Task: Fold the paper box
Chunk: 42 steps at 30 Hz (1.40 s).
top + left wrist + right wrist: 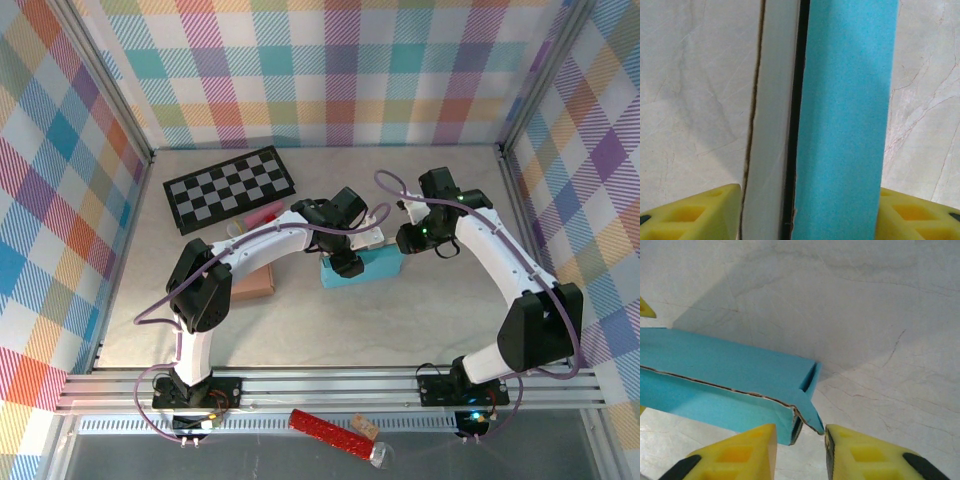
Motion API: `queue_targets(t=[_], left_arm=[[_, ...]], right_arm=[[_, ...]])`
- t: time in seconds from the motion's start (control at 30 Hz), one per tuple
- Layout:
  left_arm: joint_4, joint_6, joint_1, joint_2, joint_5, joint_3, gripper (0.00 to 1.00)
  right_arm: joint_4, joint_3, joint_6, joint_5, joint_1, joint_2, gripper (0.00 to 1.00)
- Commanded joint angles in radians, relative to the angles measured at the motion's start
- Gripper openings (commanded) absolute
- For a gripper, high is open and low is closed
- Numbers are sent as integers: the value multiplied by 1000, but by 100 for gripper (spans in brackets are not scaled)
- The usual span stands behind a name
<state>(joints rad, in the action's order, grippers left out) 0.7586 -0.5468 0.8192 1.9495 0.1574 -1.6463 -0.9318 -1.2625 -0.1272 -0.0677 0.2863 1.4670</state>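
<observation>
We see a robotics lab test cell: plaid panels (330,70), aluminium rails (330,385) (two arms (260,240) bolted on), a checkerboard target (230,188)

Paper box (845,125): set lengthwise between the two yellow fingers (695,215), running away from them to the far edge of view. Its blue outer face lies toward one finger. A white panel (772,125) with a raw brown edge lies toward the other, with a dark seam between the two. Each finger meets its side of the box with no visible gap. The pale veined desk (690,75) shows outside both fingers.
</observation>
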Motion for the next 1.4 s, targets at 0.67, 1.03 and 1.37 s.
queue_targets(t=[0.67,1.03,1.37], left_arm=[[39,-11,-8,-16,25,-2,60],[42,-10,-8,-11,27,-9,60],[41,-7,-9,-8,27,-13,57]], right_arm=[[29,-47,-22,-67,-6,26,20],[25,-48,-17,-37,-5,21,10],[22,-35,-8,-14,-5,-6,1]])
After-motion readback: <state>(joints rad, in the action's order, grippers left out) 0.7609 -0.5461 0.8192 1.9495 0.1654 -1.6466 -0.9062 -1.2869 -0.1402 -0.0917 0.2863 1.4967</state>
